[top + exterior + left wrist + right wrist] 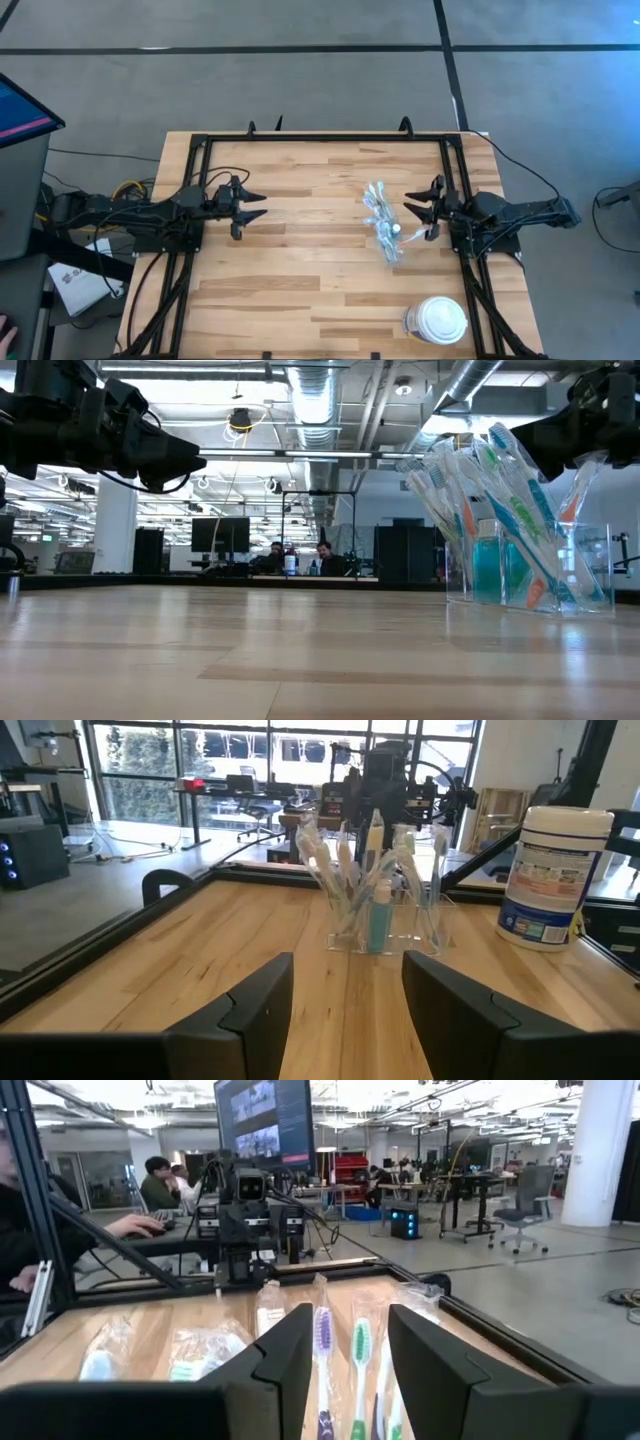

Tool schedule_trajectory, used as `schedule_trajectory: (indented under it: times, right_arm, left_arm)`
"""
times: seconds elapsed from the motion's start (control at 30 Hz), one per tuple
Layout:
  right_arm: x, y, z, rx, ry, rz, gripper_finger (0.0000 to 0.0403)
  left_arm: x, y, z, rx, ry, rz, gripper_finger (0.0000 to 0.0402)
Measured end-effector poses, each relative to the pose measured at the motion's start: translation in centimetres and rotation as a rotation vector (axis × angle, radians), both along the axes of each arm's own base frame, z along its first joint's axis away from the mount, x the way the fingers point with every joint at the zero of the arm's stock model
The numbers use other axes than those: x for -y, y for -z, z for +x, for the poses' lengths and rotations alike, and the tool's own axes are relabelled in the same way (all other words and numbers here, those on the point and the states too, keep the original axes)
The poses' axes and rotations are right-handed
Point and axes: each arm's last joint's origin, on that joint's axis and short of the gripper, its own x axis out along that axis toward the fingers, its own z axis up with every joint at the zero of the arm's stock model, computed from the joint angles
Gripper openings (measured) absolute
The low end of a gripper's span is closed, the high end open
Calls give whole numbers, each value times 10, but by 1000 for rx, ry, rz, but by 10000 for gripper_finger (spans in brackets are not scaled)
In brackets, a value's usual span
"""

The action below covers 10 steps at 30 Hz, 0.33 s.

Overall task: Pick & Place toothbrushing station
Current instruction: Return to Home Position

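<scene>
Wooden table (300,270) (toothbrushes (384,222) aboard) fronts an open office (225,535).

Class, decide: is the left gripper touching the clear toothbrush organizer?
Apart. The high view shows the left gripper open, with a wide stretch of bare table between it and the organizer.

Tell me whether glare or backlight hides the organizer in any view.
High view: even light, but the clear organizer glints white, its contents hard to tell apart. Low view: bright ceiling lights behind, yet the toothbrushes read plainly; the tabletop shines. Left wrist view: bright windows behind, outline plain.
</scene>
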Motion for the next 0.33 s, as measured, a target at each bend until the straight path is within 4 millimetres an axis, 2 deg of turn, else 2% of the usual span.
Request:
schedule_trajectory:
  times: [0.33]
  right_arm:
    - [-1,5,1,-34,-13,49,124]
  left_arm:
    - [0,0,0,1,0,0,182]
